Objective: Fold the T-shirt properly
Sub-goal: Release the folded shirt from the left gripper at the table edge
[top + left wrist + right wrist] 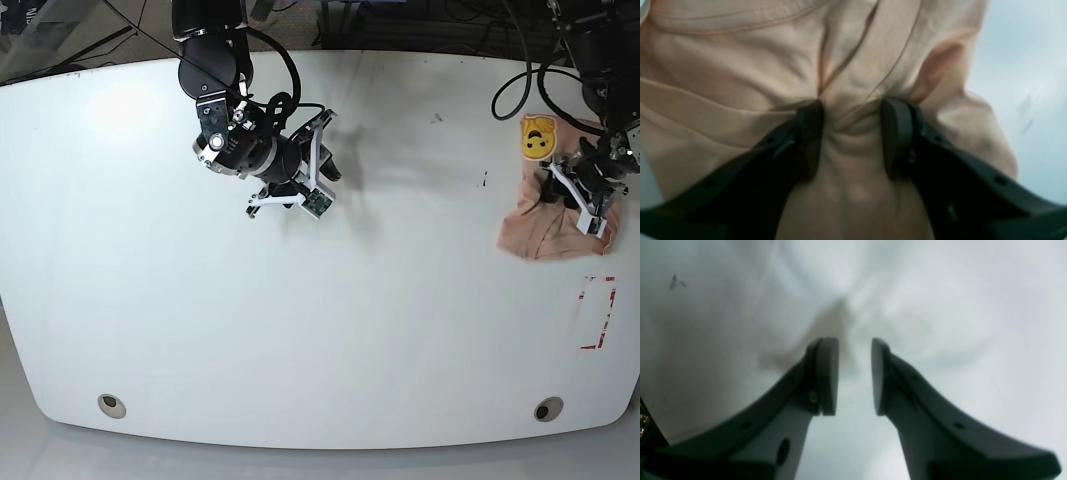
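Observation:
The peach T-shirt (545,225) lies bunched into a small folded bundle at the table's right edge in the base view. Its yellow smiley print (538,137) faces up at the far end. In the left wrist view the T-shirt (740,83) fills the frame, wrinkled and layered. My left gripper (853,133) rests on it with its jaws apart and a ridge of cloth pinched between the fingers. My right gripper (854,373) hangs open over bare white table, holding nothing. In the base view it sits at the far left-centre (318,170), well away from the shirt.
A red tape rectangle (597,312) marks the table near the right edge, just in front of the shirt. Two round holes (112,405) (546,409) sit near the front edge. Cables trail behind both arm bases at the back.

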{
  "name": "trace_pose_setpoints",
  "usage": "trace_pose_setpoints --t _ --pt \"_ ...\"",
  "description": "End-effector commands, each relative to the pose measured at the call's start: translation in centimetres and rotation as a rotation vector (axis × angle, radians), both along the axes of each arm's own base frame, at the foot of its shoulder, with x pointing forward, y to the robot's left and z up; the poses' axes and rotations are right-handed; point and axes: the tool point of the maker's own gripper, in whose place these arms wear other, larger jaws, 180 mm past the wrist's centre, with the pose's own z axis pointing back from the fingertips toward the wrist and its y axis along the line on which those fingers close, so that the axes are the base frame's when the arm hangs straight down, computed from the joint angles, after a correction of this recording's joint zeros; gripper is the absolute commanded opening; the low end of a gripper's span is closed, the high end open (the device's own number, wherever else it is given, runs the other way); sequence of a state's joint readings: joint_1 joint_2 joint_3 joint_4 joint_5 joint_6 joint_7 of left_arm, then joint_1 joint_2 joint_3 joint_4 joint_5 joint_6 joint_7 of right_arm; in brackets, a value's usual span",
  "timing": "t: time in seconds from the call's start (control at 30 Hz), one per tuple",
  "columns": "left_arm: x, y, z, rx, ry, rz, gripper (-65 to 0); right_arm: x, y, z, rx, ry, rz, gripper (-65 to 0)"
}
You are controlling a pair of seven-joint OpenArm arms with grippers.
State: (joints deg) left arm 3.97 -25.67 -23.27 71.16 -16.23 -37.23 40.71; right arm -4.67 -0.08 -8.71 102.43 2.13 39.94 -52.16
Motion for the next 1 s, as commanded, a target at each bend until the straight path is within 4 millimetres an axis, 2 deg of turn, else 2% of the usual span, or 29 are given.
trace_pose_setpoints --t 0.0,0.23,0.33,0.47,0.6,0.77,0.97 --pt "-2.1 3.9 0.0 0.113 0.095 -0.017 -37.9 0.8 0.5 1.4 0.032 -0.047 0.004 -49.8" --pt "-2.2 9.7 2.0 0.146 0.019 0.034 -37.9 0.6 0.5 1.3 0.032 -0.042 0.004 -49.8" --pt "-0.9 11.3 3.7 0.169 -0.025 0.046 -37.8 0.2 0.5 1.0 0.032 -0.031 0.004 -49.8" --pt "0.0 13.5 7.0 0.218 -0.088 0.072 -38.1 0.2 0.4 0.9 0.03 -0.03 0.004 -49.8" --pt "1.2 15.0 11.2 0.257 -0.21 0.117 -37.9 0.3 -0.1 0.8 0.016 -0.034 0.006 -49.8" --pt "2.3 12.5 11.9 0.224 -0.305 0.118 -37.8 1.5 -0.5 1.4 0.001 -0.062 0.007 -49.8" --pt "3.6 5.6 11.4 0.164 -0.398 0.026 -37.8 3.3 -1.8 2.0 -0.064 -0.139 -0.002 -49.8"
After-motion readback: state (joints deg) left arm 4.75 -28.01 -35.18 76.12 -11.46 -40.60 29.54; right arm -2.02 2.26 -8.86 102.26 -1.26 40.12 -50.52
